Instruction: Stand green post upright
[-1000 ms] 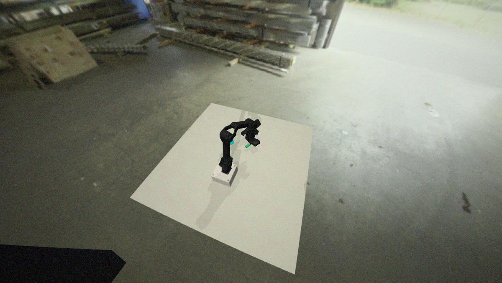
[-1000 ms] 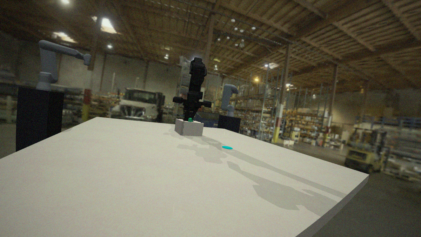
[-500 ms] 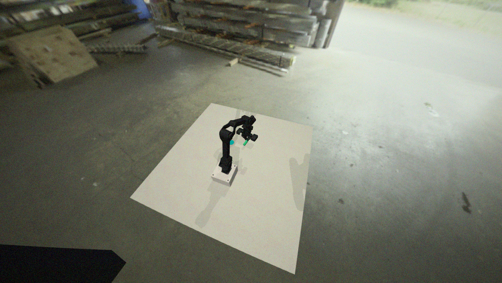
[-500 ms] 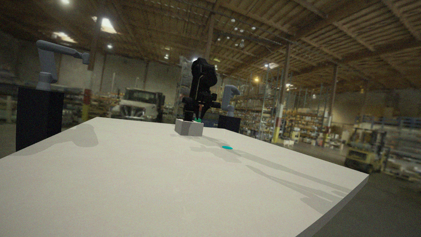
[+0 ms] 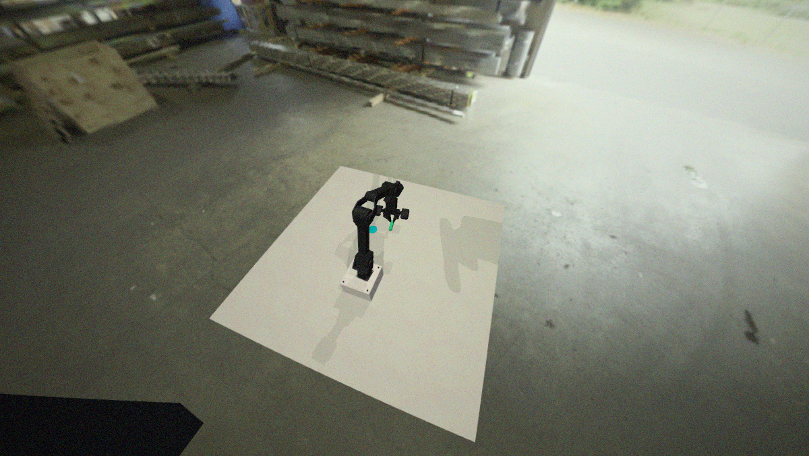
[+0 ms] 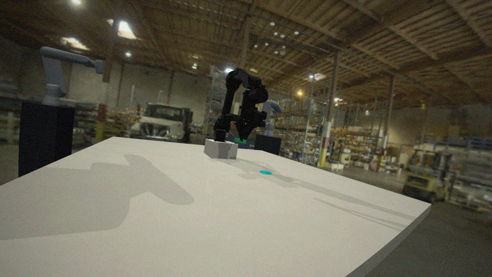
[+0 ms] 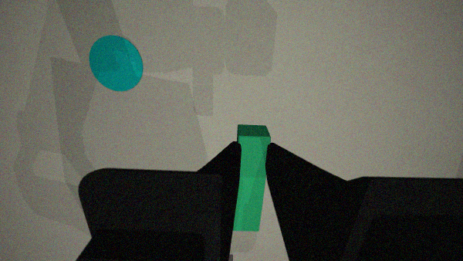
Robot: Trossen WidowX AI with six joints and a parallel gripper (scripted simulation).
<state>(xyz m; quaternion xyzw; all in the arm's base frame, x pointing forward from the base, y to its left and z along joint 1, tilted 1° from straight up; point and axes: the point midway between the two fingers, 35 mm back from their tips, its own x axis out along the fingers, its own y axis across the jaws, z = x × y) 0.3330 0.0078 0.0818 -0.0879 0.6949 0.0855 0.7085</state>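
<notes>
My gripper [image 5: 391, 221] [image 6: 242, 139] [image 7: 251, 150] points down and is shut on the green post. The post [image 5: 391, 226] [image 6: 237, 140] [image 7: 251, 189] is held near one end, in the air above the table. It looks about level in the exterior view, not upright. The cyan circle [image 5: 372, 229] [image 6: 265, 172] [image 7: 116, 63] lies flat on the table with nothing standing on it. It is left of the post in the top view, lower right of it in the exterior view, and up and left of the fingers in the wrist view.
The pale table top [image 5: 418, 339] [image 6: 206, 240] carries the arm's box-shaped base [image 5: 353, 285] [image 6: 220, 150]. Arm shadows fall across the table and the circle. Grey arms [image 6: 53, 73] [image 6: 270, 115] stand on dark pedestals beyond the table.
</notes>
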